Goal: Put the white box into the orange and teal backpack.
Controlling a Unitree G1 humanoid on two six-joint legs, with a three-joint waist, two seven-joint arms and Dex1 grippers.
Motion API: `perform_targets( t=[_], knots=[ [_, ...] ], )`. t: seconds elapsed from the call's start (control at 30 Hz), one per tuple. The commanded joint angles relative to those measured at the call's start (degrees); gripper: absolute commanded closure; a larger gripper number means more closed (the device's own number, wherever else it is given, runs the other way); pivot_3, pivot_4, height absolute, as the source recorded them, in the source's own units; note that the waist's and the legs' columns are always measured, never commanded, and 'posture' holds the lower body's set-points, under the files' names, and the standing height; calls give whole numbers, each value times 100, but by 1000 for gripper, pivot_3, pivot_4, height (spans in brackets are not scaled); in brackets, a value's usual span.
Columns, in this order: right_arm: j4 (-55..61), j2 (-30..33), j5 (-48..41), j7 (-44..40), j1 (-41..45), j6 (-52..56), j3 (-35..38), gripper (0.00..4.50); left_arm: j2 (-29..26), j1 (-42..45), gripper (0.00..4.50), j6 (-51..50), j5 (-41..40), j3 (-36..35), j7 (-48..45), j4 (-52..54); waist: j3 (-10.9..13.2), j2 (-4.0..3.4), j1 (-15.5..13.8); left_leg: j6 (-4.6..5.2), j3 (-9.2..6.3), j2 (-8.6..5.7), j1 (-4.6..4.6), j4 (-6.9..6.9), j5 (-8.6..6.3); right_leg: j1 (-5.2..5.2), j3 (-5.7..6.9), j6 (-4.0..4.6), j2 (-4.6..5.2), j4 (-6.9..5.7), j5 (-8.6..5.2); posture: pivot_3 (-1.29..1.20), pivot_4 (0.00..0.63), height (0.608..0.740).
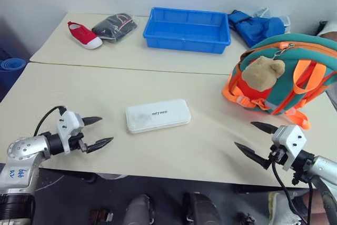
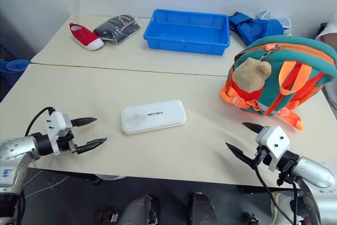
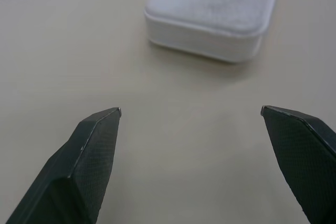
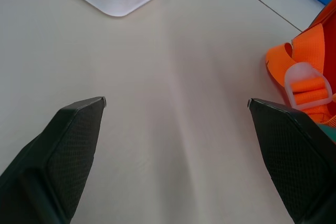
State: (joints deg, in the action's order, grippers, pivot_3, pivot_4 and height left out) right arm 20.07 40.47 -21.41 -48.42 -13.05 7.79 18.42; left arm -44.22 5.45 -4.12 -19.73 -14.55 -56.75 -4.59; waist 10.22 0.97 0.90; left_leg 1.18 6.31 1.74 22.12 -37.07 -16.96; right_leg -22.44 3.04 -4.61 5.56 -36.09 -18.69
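Observation:
The white box (image 1: 157, 115) lies flat near the middle of the near table, dark lettering on its lid. To its left my left gripper (image 1: 102, 131) hovers open and empty, its tips pointing toward the box (image 3: 215, 11). The orange and teal backpack (image 1: 287, 72) sits at the table's right side with a tan plush bear (image 1: 262, 72) on its front and its top zipper shut. In front of the backpack, my right gripper (image 1: 255, 139) is open with nothing between the fingers; an orange strap (image 4: 304, 80) shows beside one fingertip.
On the far table stand a blue plastic tray (image 1: 187, 29), a red shoe (image 1: 84, 35), a dark folded bundle (image 1: 114, 26) and a plain blue bag (image 1: 255, 26). A seam (image 1: 131, 68) runs between the two tables.

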Motion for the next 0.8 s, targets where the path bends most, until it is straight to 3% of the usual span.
perform_targets(
  t=[0.03,0.13,0.23,0.3,0.4,0.6,0.77,0.8],
  knots=[
    [-4,89,-30,-162,85,-41,-83,54,17,127,0,120,79,45,120,248,0,0,-4,-1,1,-1,0,1,1,-1,-1,0,0,-1,0,0,150,740],
    [3,67,-11,-218,114,6,-205,54,146,161,0,-104,-60,47,250,412,0,0,16,-18,5,0,0,3,9,-1,-1,0,-4,1,0,0,150,740],
    [241,203,21,-313,175,330,-550,692,-7,235,0,-1167,-83,119,575,655,0,0,49,-16,6,1,1,-1,10,0,-1,-1,-6,-2,0,0,150,740],
    [315,190,225,-108,465,548,-869,1379,-156,307,186,-1941,-146,107,763,774,0,1,70,-10,6,1,0,-3,10,-1,-3,-2,-5,-8,1,0,150,740],
    [189,132,715,79,1261,755,-1585,2434,-294,517,903,-2688,-150,137,1009,955,2,5,117,-9,6,2,-4,-6,13,-11,-9,-2,-7,-31,1,0,150,740],
    [-853,-456,1634,792,2444,949,-2499,4496,-61,445,2796,-3189,-73,315,1381,1399,2,4,62,-40,4,1,2,-5,26,-18,-3,11,-8,-40,-6,0,150,740],
    [-1795,-1105,2093,1384,3283,949,-2780,4500,317,94,4386,-3237,-165,187,1663,1716,1,5,85,-35,10,-1,6,-13,24,-19,-5,10,-6,-41,-6,0,150,740],
    [-1990,-1205,2164,1441,3417,883,-2826,4500,440,74,4474,-3207,-197,182,1729,1768,1,5,87,-35,13,-1,6,-15,24,-21,-7,10,-6,-43,-6,0,150,740]
  ],
)
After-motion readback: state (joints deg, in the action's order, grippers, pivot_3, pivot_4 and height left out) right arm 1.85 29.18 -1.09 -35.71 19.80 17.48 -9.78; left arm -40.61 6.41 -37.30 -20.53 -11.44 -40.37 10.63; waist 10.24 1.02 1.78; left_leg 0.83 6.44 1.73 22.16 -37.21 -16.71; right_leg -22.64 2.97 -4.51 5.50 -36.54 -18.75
